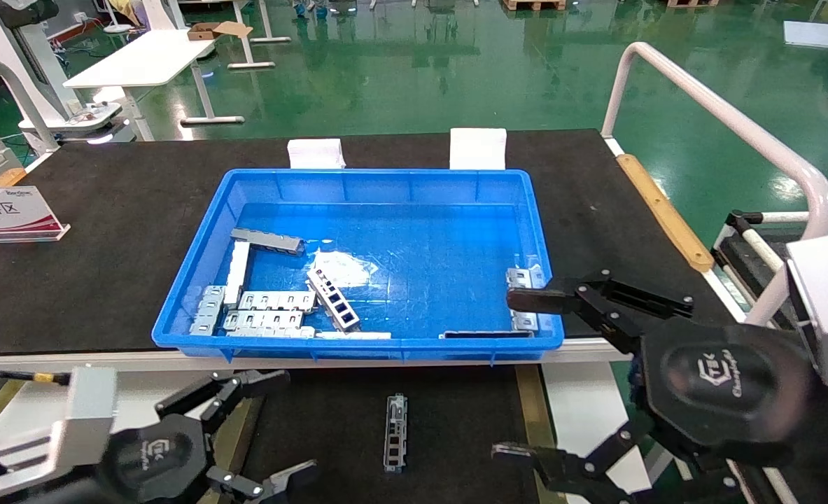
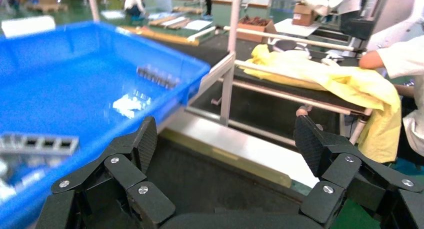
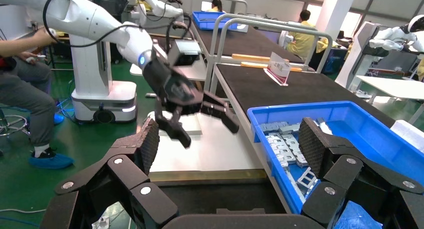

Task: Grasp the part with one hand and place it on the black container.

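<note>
The part is lying on the black container, at about 6 o'clock in the head view, just below the near wall of the blue bin. It is lying lengthwise, pointing from 12 to 6 o'clock, with its row of cut-outs facing up, and no gripper is touching it.

The left gripper is hovering at about 7 o'clock, to the left of the part and apart from it. Its fingers are spread wide and are holding nothing; in the left wrist view the left gripper is showing the same wide gap, with the blue bin on one side of it.

The right gripper is hanging at about 4 o'clock, over the near right corner of the bin. Its fingers are also spread wide and empty. In the right wrist view the right gripper is open in the foreground, the left gripper is showing farther off, and the blue bin is holding several metal strips.

Inside the bin, more metal strips are lying near its 8 o'clock corner. The bin is standing on the dark tabletop.
</note>
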Available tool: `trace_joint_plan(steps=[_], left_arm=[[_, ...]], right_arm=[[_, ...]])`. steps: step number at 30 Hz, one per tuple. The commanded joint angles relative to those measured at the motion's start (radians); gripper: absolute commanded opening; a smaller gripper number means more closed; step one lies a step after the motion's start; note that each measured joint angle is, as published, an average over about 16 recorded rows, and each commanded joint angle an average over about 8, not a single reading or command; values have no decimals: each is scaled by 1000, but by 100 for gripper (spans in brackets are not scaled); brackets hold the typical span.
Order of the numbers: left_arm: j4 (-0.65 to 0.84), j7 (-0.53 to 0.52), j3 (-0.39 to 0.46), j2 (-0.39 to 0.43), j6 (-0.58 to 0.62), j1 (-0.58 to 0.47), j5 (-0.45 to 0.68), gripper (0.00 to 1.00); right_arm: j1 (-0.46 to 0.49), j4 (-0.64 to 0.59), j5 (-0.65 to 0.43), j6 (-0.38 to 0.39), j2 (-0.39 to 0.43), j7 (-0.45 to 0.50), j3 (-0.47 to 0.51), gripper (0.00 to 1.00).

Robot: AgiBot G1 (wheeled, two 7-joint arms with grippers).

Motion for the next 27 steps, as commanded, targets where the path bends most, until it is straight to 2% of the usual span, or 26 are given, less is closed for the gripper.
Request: trace_joint_plan(steps=[1, 13, 27], left_arm=[[-5, 9, -10, -15, 26, -8, -4, 100], [-65, 6, -47, -94, 87, -39, -30, 100], [-94, 15, -57, -116, 101, -31, -46, 100]], right_arm=[[0, 0, 0, 0, 0, 0, 0, 100], [0, 0, 0, 0, 0, 0, 0, 100], [0, 0, 0, 0, 0, 0, 0, 100]])
